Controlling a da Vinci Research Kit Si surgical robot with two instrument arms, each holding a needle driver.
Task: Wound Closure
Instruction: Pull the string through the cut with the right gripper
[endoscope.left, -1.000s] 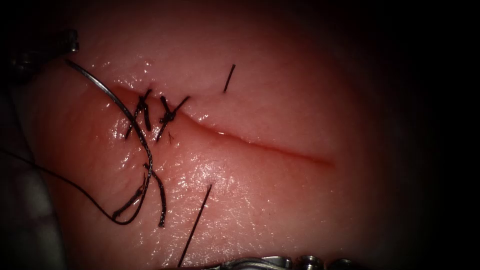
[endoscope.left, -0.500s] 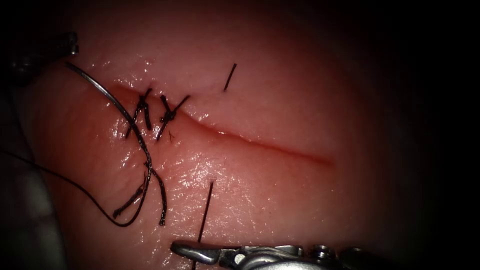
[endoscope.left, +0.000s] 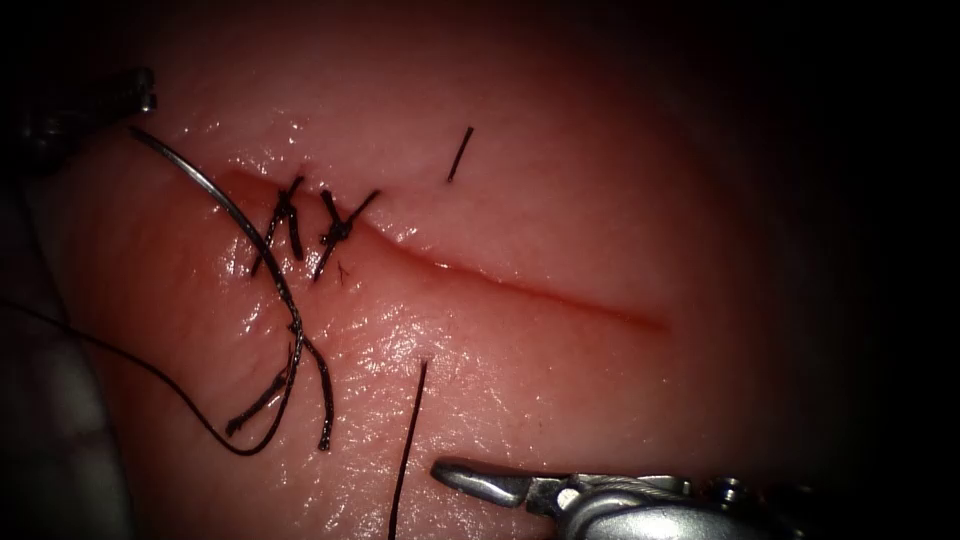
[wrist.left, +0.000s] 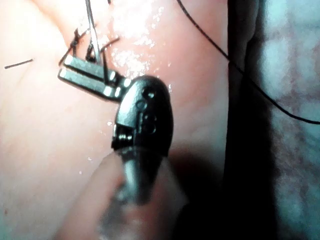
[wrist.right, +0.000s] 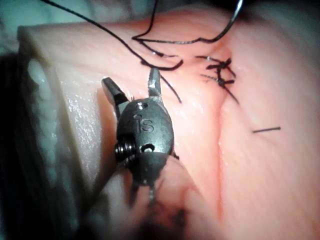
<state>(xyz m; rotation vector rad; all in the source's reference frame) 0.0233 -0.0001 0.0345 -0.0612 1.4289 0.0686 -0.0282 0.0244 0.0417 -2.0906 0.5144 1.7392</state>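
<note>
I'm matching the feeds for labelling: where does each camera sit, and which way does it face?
Endoscope: above and in front, facing down on the tissue and its cut; the right tool enters from the right.
Left wrist: along its shaft at the left tool, shut on the needle near one end; needle lies over the tissue.
Right wrist: along its shaft at its open, empty jaws.
All three share the stitches.

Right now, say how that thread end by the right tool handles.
Thread end: probably stiff, it runs straight; likely slick, the tissue glistens. Right tool open, empty; left tool grips the needle by its end, outside the tissue.
</note>
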